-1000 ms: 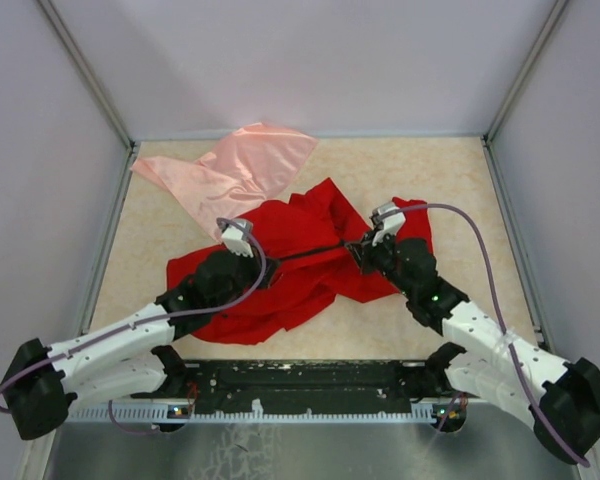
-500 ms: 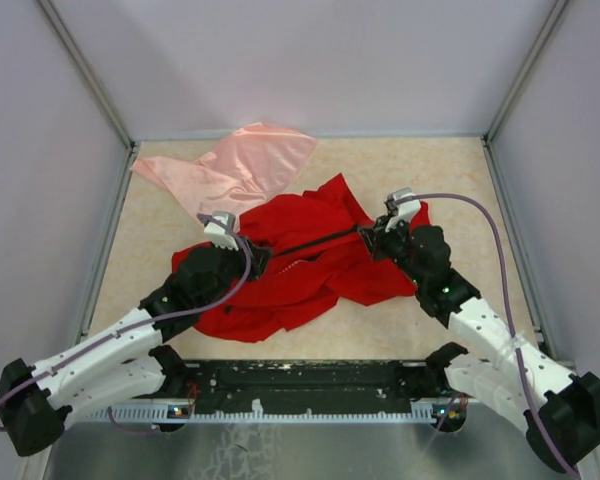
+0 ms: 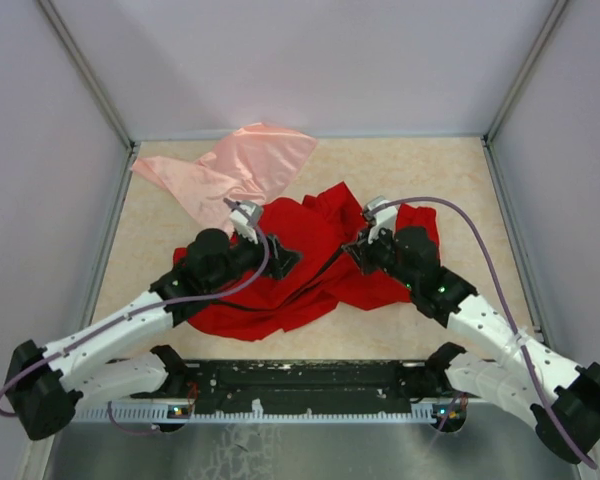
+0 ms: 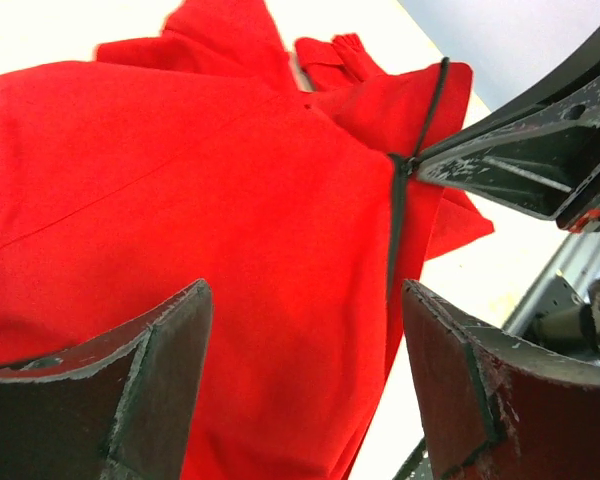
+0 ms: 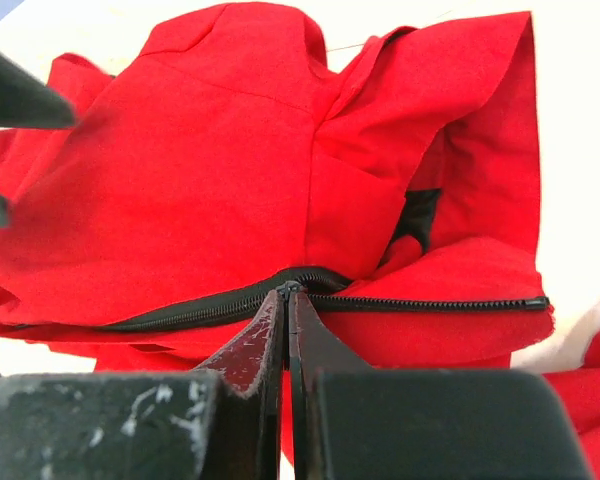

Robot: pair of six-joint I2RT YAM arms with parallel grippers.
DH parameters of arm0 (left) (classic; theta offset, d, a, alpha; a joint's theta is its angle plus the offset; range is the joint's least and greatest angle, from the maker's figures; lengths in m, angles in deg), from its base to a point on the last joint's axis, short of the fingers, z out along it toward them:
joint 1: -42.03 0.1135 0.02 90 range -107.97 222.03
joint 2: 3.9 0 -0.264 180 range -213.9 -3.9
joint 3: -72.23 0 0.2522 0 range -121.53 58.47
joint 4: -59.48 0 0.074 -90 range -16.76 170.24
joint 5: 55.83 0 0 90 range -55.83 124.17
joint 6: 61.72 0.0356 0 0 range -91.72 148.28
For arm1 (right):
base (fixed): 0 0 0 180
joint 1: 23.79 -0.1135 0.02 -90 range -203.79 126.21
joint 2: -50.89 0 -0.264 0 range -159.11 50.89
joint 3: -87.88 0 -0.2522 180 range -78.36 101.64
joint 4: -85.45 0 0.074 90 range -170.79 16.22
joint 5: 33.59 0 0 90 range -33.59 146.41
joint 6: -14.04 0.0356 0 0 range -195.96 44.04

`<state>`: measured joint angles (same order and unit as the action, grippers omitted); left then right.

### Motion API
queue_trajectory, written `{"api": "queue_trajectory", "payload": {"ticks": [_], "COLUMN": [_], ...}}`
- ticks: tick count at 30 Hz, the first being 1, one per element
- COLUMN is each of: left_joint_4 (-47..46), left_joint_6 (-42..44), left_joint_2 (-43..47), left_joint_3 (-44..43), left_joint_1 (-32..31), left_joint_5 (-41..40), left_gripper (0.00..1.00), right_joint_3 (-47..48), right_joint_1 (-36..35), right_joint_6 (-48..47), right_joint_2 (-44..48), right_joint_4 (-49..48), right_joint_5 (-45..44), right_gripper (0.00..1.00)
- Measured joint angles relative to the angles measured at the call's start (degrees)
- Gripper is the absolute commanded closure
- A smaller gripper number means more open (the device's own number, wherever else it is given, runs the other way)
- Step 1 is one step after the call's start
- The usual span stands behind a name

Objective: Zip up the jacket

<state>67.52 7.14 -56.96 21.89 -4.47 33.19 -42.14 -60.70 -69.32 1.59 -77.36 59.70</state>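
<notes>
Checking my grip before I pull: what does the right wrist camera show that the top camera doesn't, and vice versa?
Right wrist only: the right gripper pinched shut on the black zipper, with the teeth clearly visible on either side of the fingertips. Top only: the pink cloth lying behind, and the whole left arm reaching in from the other side. Both: the crumpled red jacket on the table.

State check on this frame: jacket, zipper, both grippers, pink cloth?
jacket: crumpled, not laid flat.
zipper: pinched by the right gripper; how far closed, cannot tell.
left gripper: open, holding nothing, over the jacket.
right gripper: shut on the zipper.
pink cloth: rumpled, not gripped.
</notes>
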Motion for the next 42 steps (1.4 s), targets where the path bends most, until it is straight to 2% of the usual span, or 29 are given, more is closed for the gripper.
{"api": "queue_trajectory", "payload": {"ticks": [7, 12, 19, 22, 28, 31, 37, 42], "left_joint_4": [-4.0, -5.5, -6.4, -7.5, -9.6, -9.8, -10.1, -10.1], "left_joint_6": [-0.9, -1.6, -3.1, -3.5, -4.5, -4.3, -3.3, -2.7], "left_joint_2": [-13.4, -20.9, -26.1, -27.2, -29.5, -29.5, -28.2, -27.1], "left_joint_3": [-4.8, -7.2, -7.6, -7.6, -7.6, -7.6, -7.1, -6.6], "left_joint_1": [-1.3, -3.4, -4.3, -4.4, -4.8, -4.9, -5.1, -5.1], "left_joint_5": [8.9, 10.2, 10.3, 10.4, 11.5, 11.6, 11.5, 11.5], "left_gripper": [0.19, 0.23, 0.3, 0.4, 0.83, 0.98, 1.0, 1.0], "right_joint_3": [0.3, 1.3, 4.5, 5.1, 6.4, 7.2, 8.2, 8.7], "right_joint_1": [-3.3, -4.4, -4.7, -4.9, -5.4, -5.4, -5.7, -5.7], "right_joint_6": [0.0, 0.0, 0.0, 0.0, -0.3, -0.9, -1.9, -2.1], "right_joint_2": [-0.8, -2.1, -4.2, -4.7, -6.8, -7.5, -7.4, -7.5], "right_joint_4": [3.5, 5.7, 9.8, 11.0, 13.1, 14.9, 16.8, 17.1], "right_joint_5": [0.9, 1.2, 1.4, 1.3, 1.3, 1.0, 0.2, 0.5], "right_gripper": [1.0, 1.0, 1.0, 1.0, 0.99, 0.99, 0.99, 0.94]}}
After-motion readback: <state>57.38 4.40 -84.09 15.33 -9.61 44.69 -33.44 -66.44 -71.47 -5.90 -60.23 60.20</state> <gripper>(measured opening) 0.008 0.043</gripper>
